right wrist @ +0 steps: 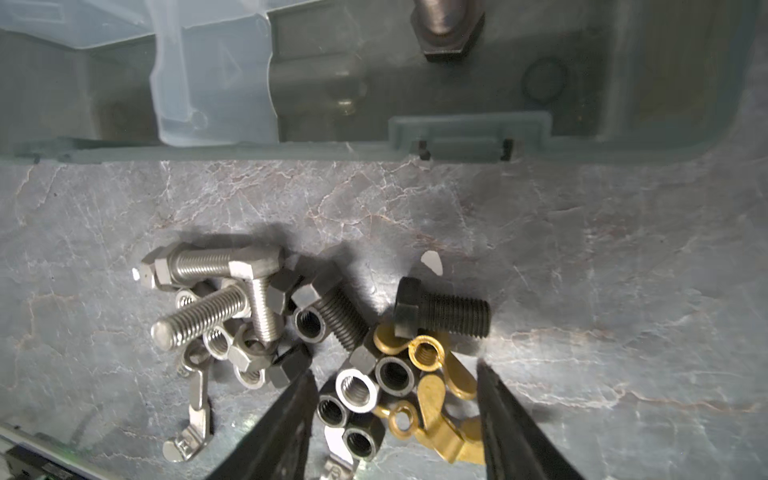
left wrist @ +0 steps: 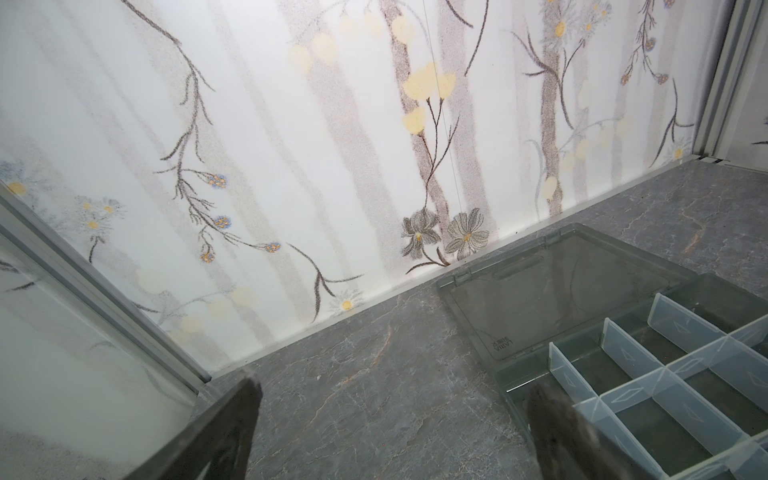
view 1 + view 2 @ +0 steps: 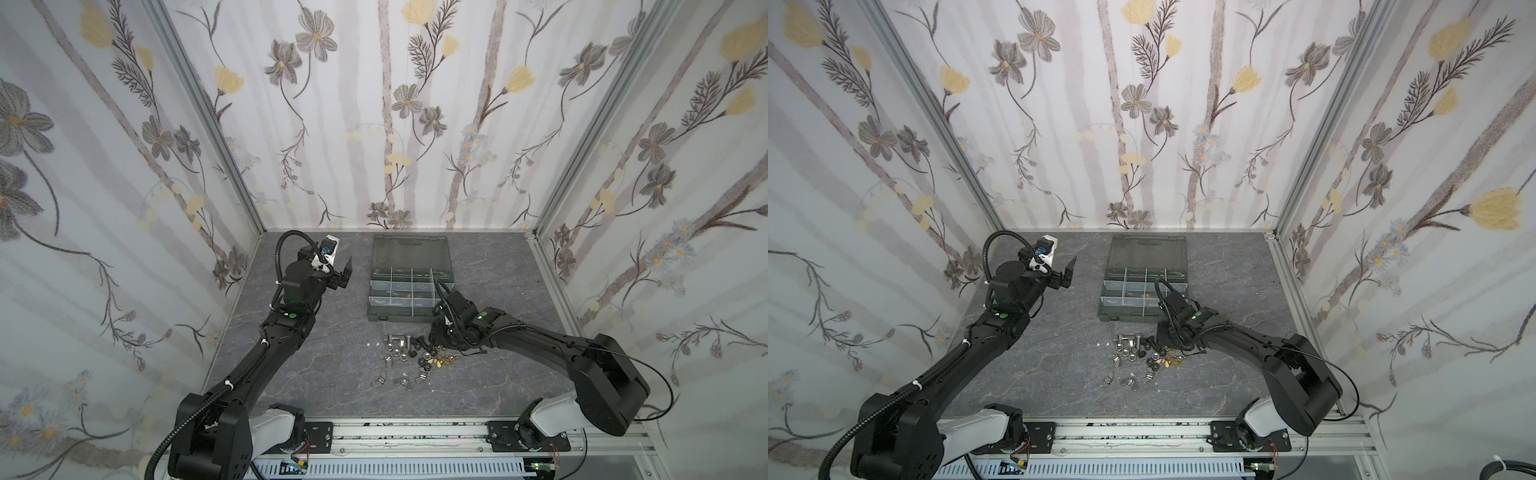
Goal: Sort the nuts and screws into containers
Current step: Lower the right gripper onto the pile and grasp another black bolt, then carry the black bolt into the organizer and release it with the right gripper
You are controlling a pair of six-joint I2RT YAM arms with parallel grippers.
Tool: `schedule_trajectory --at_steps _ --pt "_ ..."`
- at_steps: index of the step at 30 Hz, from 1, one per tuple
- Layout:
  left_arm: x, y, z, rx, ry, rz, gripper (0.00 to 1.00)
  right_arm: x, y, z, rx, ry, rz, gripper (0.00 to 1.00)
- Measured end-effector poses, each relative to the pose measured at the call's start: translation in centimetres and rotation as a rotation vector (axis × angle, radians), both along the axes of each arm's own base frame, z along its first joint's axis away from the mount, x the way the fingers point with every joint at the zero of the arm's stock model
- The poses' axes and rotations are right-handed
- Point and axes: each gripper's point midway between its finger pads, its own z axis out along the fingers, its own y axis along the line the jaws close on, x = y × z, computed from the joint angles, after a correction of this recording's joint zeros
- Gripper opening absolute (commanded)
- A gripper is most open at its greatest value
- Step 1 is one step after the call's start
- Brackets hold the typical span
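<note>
Left jaws hang wide and empty beside the organizer case (image 3: 409, 291) in both top views; right jaws are hidden under their wrist, over the loose screws and nuts (image 3: 401, 345) on the surface (image 3: 332, 374). Left wrist view: nothing between them. Right wrist view: half-spread astride hex nuts (image 1: 357, 390) and brass wing nuts (image 1: 436, 399), gripping none. Closing here could pinch mixed kinds together or scatter the rest.

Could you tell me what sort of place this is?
Probably a purpose-built robot test cell: floral-printed panels in aluminium framing box in a marble-look tabletop, with the left arm and right arm bolted to a rail at its edge.
</note>
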Motion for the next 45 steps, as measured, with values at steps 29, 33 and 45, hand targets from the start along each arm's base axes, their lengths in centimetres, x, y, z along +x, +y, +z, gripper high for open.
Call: schedule_trajectory --at_steps 29,33,45 --pt "-0.3 -0.1 -0.7 0.009 0.011 -0.01 1.0 1.6 -0.9 -3.5 -0.186 0.107 -0.059 0.46" --pt "-0.4 -0.1 -0.9 0.011 0.014 -0.01 1.0 1.6 -1.0 -3.8 -0.192 0.112 -0.055 0.39" --pt "-0.4 -0.1 -0.8 0.016 0.009 -0.011 1.0 2.5 -1.8 -2.1 -0.198 0.088 -0.067 0.31"
